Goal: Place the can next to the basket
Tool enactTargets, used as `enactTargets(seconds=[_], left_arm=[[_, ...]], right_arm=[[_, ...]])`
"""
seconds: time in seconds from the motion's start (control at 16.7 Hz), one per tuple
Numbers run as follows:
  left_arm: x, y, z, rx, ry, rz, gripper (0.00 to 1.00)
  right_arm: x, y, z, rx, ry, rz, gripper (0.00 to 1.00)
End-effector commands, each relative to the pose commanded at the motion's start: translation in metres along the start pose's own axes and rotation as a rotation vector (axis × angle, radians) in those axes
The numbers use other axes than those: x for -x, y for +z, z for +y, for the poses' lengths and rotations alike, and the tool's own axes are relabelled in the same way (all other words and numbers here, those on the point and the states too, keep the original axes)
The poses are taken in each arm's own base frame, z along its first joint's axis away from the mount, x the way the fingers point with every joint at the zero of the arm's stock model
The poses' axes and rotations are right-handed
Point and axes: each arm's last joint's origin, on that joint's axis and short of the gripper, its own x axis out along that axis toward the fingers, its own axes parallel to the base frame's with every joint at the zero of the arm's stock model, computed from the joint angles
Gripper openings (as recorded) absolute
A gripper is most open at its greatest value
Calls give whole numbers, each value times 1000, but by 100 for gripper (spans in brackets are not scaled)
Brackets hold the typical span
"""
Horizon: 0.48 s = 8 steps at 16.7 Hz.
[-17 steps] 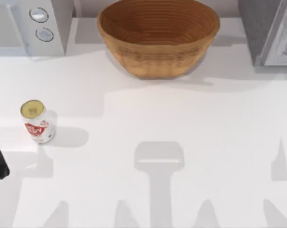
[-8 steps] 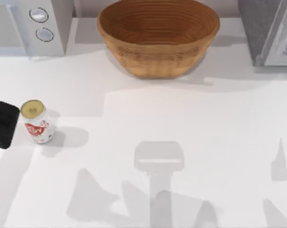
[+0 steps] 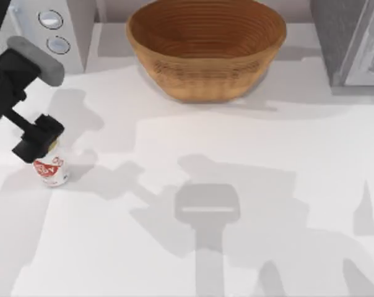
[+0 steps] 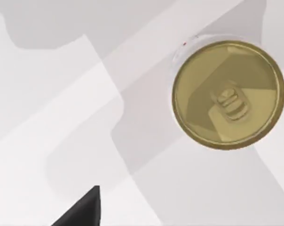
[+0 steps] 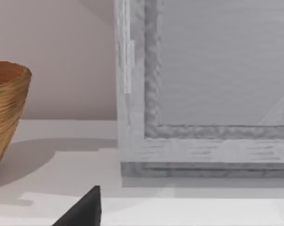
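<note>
Can (image 3: 51, 171) stands upright near the left edge of the white bench (image 3: 249, 154), well apart from the basket (image 3: 205, 46) at the back centre. It is a small white cylinder with a red label carrying white lettering; from the left wrist view its top (image 4: 229, 95) is a dull gold-yellow disc with a pull tab at the middle and a thin darker gold rim around it.

My left arm reaches in from the upper left, its dark body angled down toward the can, and the left gripper (image 3: 38, 137) hangs right above the can's top, covering it in the top view. Whether its jaws are open or closed I cannot tell. A dark fingertip (image 4: 83, 209) shows at the edge of the left wrist view, apart from the can.

The right wrist view looks across the bench at the basket's ridged orange-brown wall (image 5: 5, 113) and a grey boxy appliance (image 5: 212, 89) beside it, with a dark fingertip (image 5: 83, 209) at the edge. In the top view a white appliance with two round dials (image 3: 54, 28) stands at the back left.
</note>
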Motion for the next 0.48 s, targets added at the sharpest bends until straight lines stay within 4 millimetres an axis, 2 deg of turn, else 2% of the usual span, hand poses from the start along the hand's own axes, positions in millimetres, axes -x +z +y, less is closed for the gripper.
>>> enactTargets(seconds=[0.24,0.48], left_arm=[[-24,34,13,-89,-84,120,100],[-34,44,17,-119,-113,156,100]], right_arm=[[0,0,0,0,0,0,100],[0,0,0,0,0,0,100]])
